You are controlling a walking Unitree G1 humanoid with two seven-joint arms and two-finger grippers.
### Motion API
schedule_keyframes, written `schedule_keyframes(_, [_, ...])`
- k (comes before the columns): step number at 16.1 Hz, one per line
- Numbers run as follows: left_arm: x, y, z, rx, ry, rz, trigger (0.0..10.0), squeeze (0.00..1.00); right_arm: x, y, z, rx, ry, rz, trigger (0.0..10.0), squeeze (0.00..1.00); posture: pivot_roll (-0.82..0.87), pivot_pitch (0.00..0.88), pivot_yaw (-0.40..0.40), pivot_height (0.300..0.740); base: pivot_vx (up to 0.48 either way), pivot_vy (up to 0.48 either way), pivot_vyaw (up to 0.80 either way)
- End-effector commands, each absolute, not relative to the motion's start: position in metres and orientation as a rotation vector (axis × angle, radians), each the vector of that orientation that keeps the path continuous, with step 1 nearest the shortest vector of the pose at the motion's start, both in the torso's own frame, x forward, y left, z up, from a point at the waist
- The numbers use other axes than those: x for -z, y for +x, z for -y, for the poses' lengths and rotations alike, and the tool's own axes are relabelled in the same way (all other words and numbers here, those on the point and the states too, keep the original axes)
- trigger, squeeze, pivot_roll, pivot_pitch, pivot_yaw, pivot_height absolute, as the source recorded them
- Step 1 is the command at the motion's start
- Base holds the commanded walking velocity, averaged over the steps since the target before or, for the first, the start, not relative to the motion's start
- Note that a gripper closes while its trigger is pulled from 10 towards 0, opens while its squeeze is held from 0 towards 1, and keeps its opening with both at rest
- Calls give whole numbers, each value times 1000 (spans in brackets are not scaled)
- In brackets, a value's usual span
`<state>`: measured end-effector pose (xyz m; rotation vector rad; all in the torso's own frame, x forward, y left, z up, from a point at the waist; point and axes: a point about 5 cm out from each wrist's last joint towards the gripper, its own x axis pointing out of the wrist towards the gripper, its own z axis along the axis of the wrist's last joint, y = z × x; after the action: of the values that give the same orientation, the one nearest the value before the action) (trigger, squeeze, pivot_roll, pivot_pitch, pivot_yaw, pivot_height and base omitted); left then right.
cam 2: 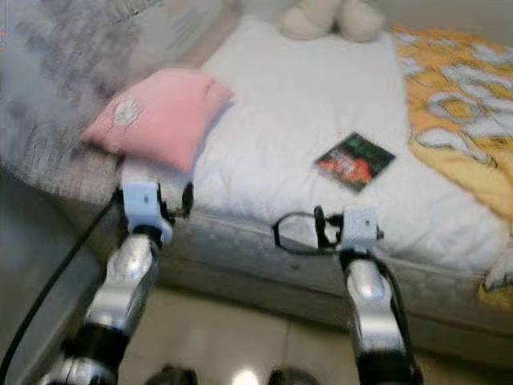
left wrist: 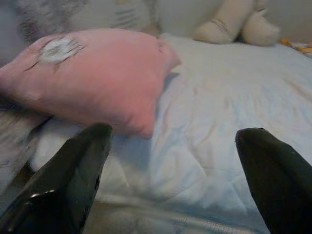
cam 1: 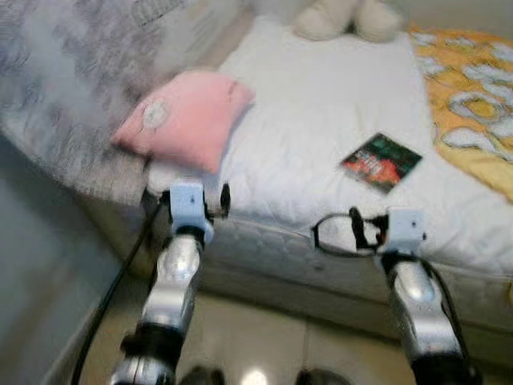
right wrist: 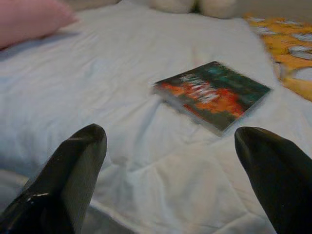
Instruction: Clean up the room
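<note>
Approach step: both claws are spread at the bed (cam 1: 321, 104) edge. The right claw (right wrist: 170, 161) faces the book (right wrist: 212, 92); the left claw (left wrist: 170, 161) faces the pink pillow (left wrist: 92, 73). Next: advance, then close.

A bed (cam 1: 321, 112) covered by a white quilted sheet carries a pink pillow (cam 1: 188, 116) at its near left corner, overlapping a grey patterned blanket (cam 1: 64, 88) that spreads across the left side. A dark book with a red and green cover (right wrist: 212, 92) lies flat on the sheet toward the right, well apart from the pillow. A yellow patterned blanket (cam 1: 473, 104) covers the right side, and what seems to be a cream stuffed toy (left wrist: 236, 22) sits at the far end.
</note>
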<state>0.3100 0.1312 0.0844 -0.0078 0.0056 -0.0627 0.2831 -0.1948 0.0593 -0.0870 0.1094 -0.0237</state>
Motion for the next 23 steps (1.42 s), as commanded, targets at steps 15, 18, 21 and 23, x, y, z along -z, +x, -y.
schedule_keyframes(15, [-88, 323, -132, 81, -3, -4, 10000, 0, -73, 285, 184, 6, -178, -25, 10000, 0, -188, 0, 44, 697, 164, -112, -266])
schedule_keyframes(18, [-88, 325, -134, 58, -14, -8, 10000, 0, -74, 289, 184, -5, -183, -27, 10000, 0, -184, 0, 40, 697, 480, 0, 0])
schedule_keyframes(21, [-88, 326, -136, 24, -31, -11, 10000, 0, -75, 293, 183, -11, -183, -26, 10000, 0, -181, 0, 41, 697, 480, 0, 0])
schedule_keyframes(23, [-88, 326, -136, 19, -35, -11, 10000, 0, -75, 294, 182, -17, -186, -26, 10000, 0, -181, 0, 40, 697, 480, 0, 0])
